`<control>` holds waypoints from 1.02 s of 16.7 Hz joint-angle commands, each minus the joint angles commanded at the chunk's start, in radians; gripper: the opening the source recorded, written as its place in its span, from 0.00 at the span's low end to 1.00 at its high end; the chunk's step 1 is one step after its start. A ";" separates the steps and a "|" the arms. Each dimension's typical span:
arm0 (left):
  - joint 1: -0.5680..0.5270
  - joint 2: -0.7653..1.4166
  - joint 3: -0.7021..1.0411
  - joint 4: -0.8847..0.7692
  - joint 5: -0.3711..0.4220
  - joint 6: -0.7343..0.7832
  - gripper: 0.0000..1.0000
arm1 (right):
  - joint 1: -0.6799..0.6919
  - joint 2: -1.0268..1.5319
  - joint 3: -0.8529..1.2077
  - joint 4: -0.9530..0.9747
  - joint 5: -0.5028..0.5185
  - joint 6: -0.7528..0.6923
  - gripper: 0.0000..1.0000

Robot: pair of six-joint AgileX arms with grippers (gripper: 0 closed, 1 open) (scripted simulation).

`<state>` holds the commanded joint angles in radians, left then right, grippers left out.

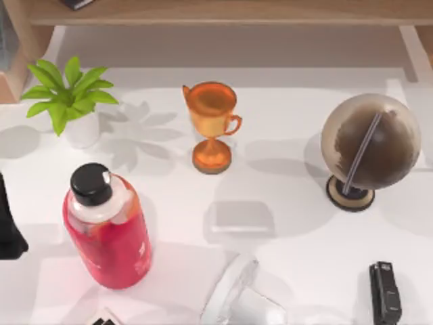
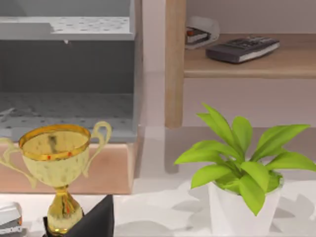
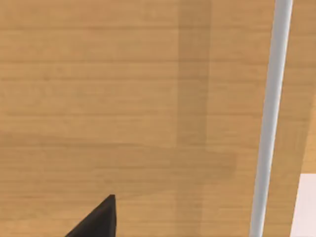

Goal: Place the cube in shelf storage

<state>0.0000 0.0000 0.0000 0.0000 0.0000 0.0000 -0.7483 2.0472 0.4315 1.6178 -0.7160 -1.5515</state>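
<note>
The cube is out of view. The shelf storage [image 1: 223,12] is a light-brown wooden unit along the table's far edge. The left wrist view shows one upright panel and a board of the shelf storage [image 2: 276,66]. My left arm [image 1: 8,233] sits at the table's left edge, and a dark tip of my left gripper [image 2: 96,221] points past the trophy toward the shelf. In the right wrist view, a dark tip of my right gripper [image 3: 98,219] is close against a wooden face of the shelf storage [image 3: 113,98], beside a thin grey-white post [image 3: 269,118].
On the white table stand a potted plant [image 1: 71,101], an orange trophy [image 1: 212,125], a globe [image 1: 369,145] and a red bottle [image 1: 108,230]. A flat translucent grey block [image 1: 240,220] lies mid-table, a black stapler [image 1: 385,294] at front right. A calculator [image 2: 242,49] rests on the shelf.
</note>
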 joint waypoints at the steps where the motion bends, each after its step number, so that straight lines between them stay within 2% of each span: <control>1: 0.000 0.000 0.000 0.000 0.000 0.000 1.00 | -0.007 -0.003 -0.008 0.006 -0.007 0.000 1.00; 6: 0.000 0.000 0.000 0.000 0.000 0.000 1.00 | -0.009 -0.001 0.002 -0.004 0.000 0.002 1.00; 9: 0.000 0.000 0.000 0.000 0.000 0.000 1.00 | -0.056 -0.014 0.064 -0.091 0.047 0.024 1.00; 13: 0.000 0.000 0.000 0.000 0.000 0.000 1.00 | -0.136 -0.039 0.244 -0.347 0.153 0.093 1.00; 17: 0.000 0.000 0.000 0.000 0.000 0.000 1.00 | -0.159 -0.053 0.515 -0.723 0.267 0.211 1.00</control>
<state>0.0000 0.0000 0.0000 0.0000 0.0000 0.0000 -0.9068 1.9940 0.9468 0.8946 -0.4491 -1.3402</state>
